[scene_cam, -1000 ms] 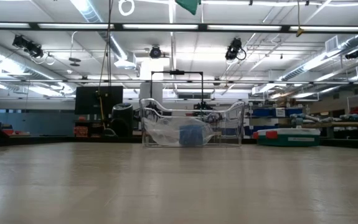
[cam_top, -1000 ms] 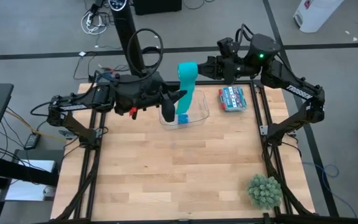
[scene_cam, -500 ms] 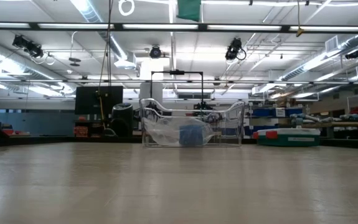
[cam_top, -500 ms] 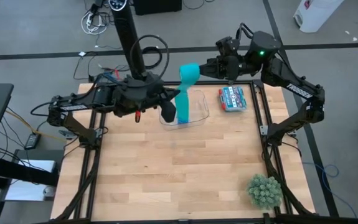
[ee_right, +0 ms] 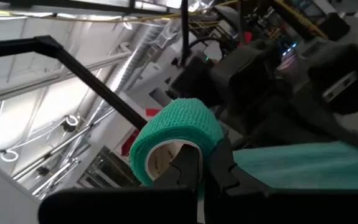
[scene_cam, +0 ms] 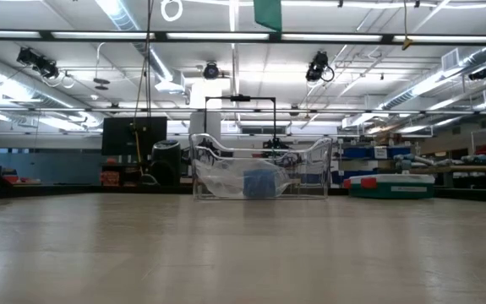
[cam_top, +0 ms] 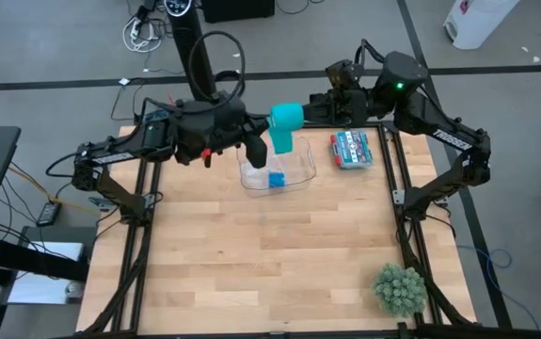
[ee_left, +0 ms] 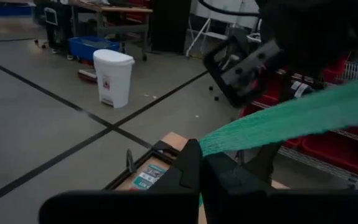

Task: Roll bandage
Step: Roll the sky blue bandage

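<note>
While pinched, bandage [cam_top: 285,125] spans both grippers.

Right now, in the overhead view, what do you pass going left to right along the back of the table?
left gripper → bandage → right gripper → red and blue box

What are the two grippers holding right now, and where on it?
Both hold the teal bandage above the clear tray. The right gripper pinches the rolled coil at its edge; the left gripper is shut on the loose strip.
</note>
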`<state>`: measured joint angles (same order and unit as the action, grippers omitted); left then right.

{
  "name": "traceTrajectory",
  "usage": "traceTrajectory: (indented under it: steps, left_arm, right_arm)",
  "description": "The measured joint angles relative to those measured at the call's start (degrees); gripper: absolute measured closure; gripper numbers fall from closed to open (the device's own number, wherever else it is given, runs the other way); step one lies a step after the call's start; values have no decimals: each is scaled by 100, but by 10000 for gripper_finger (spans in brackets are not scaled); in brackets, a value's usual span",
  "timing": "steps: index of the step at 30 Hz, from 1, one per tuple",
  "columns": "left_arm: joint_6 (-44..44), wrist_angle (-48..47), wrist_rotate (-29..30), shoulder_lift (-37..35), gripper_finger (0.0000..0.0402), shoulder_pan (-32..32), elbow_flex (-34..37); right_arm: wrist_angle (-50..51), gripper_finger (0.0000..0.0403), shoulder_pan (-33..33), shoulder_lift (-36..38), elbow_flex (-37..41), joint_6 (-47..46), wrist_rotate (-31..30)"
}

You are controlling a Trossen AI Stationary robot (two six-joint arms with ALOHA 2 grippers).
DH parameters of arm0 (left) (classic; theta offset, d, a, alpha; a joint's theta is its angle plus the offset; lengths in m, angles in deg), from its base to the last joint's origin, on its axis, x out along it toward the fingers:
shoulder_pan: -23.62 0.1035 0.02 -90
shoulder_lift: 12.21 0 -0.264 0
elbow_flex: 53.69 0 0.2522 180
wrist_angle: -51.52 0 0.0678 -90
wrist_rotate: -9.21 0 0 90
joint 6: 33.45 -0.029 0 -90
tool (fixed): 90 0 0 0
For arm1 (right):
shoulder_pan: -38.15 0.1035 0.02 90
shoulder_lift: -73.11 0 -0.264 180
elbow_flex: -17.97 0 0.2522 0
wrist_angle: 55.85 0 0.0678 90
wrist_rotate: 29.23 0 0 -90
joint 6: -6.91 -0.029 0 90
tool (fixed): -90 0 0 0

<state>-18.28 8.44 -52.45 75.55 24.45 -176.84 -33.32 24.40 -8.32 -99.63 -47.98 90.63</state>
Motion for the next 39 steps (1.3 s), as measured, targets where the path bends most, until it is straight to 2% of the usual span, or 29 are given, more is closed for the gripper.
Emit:
traceTrajectory:
  steps: [5, 11, 16, 28, 36, 39]
  left_arm:
    - [-115, 376, -38, 0, 397, 41, 0]
    - [-289, 772, -940, 0, 394, 42, 0]
    - [-72, 735, -1290, 0, 368, -110, 0]
    - [198, 694, -1448, -72, 268, -309, 0]
    - [188, 649, -1709, -236, 256, -313, 0]
    - [124, 643, -1681, -310, 256, -313, 0]
  right_arm:
    - [0, 403, 149, -2, 0, 43, -20]
    - [-7, 403, 161, -2, 0, 227, -197]
    - [-7, 403, 88, -2, 0, 247, -202]
    - [23, 403, -278, 49, 0, 262, -31]
    - [251, 403, -756, 125, 0, 300, 162]
    - [326, 403, -834, 169, -2, 203, 476]
